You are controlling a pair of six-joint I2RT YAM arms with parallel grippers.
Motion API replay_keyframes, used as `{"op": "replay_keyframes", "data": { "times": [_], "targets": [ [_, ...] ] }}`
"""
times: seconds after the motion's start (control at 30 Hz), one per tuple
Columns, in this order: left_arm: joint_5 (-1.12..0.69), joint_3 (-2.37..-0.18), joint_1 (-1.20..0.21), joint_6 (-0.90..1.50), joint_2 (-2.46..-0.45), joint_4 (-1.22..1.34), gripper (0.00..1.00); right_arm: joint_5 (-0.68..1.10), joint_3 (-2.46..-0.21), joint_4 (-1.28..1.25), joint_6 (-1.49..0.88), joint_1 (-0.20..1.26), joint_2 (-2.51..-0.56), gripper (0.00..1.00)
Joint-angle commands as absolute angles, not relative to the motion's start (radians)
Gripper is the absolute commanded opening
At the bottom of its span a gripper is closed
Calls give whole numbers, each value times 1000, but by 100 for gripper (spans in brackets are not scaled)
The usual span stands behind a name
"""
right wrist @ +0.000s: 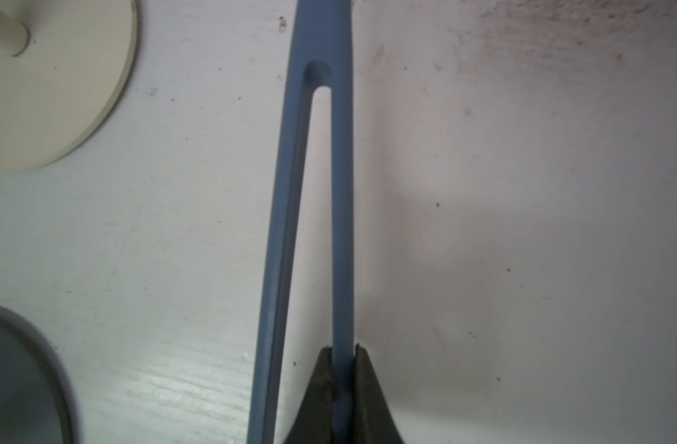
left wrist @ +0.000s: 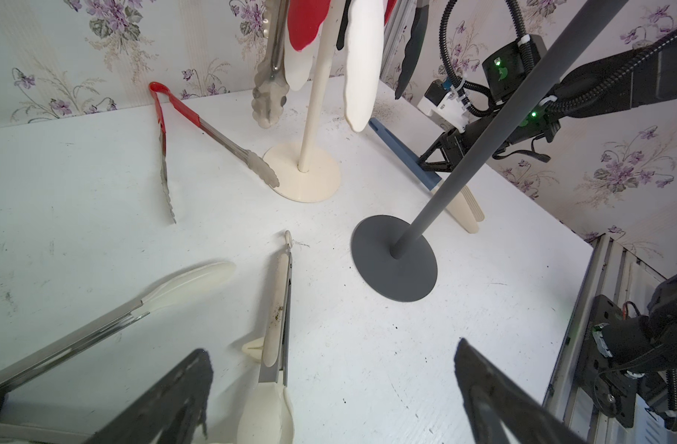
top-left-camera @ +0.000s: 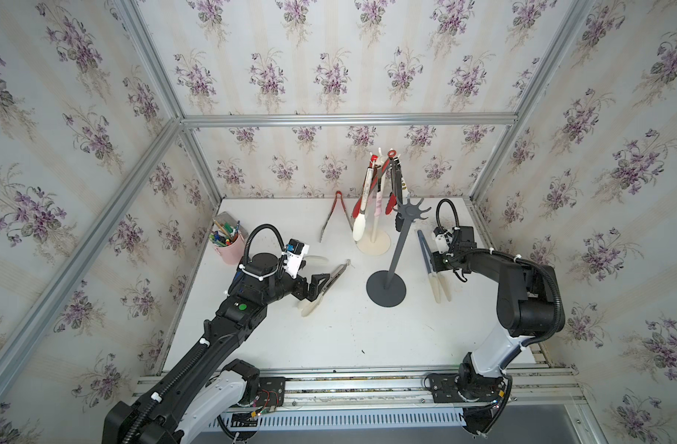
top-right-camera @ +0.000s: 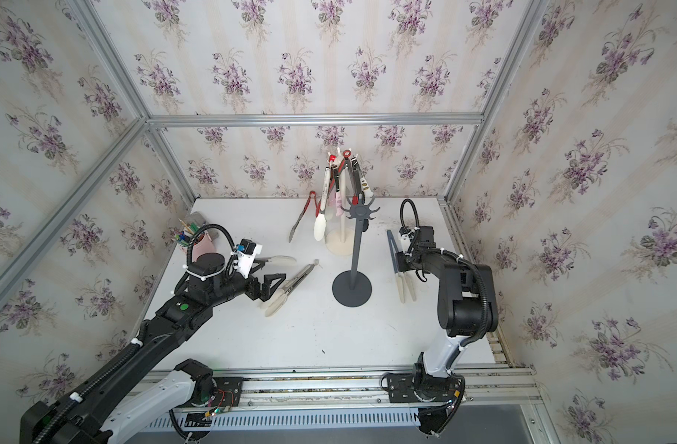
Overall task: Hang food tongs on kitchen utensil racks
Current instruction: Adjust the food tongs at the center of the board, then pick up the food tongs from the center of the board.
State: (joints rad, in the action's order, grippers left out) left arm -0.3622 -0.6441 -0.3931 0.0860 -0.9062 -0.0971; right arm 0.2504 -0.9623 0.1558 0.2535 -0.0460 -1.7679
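At the far left of the white table (top-left-camera: 329, 338), you had the short pink cup of coloured pens (top-left-camera: 229, 250) near the wall. Your left pincer (top-left-camera: 323, 286) hung with its jaws spread wide, pinching nothing, right above a pair of steel tongs with cream-white spoon tips (left wrist: 277, 300) that lay flat on the table. A second pair of steel tongs with a cream-white tip (left wrist: 187, 280) lay just beside it, partly under the left wrist in both top views.

Further right and back, the steel tongs with red handles (left wrist: 183, 108) lay open in a V, one tip touching the round base of the cream-white utensil rack (top-left-camera: 379, 244). That rack carried a cluster of hanging tongs in red, black, pink and white (top-left-camera: 375, 184).

The dark grey utensil rack (top-left-camera: 385, 292) stood in front of it, nearer to you.

To its right lay the blue-handled tongs with cream tips (right wrist: 342, 230). Your right pincer (right wrist: 342, 351) was pressed together on one of its two blue arms, while the other arm passed outside the jaws.
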Motion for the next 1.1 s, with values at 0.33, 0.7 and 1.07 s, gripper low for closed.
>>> {"op": "replay_keyframes", "data": {
  "times": [0.33,0.7,1.07],
  "targets": [
    [-367,-653,-393,73,-913,-93,99,277,-989,195,205,-46,-1743,40],
    [-383,-666,-392,61,-937,-82,99,296,-947,296,135,33,-1660,40],
    [-395,-664,-391,70,-936,-69,99,205,-870,272,107,60,-1655,35]
  ]
}}
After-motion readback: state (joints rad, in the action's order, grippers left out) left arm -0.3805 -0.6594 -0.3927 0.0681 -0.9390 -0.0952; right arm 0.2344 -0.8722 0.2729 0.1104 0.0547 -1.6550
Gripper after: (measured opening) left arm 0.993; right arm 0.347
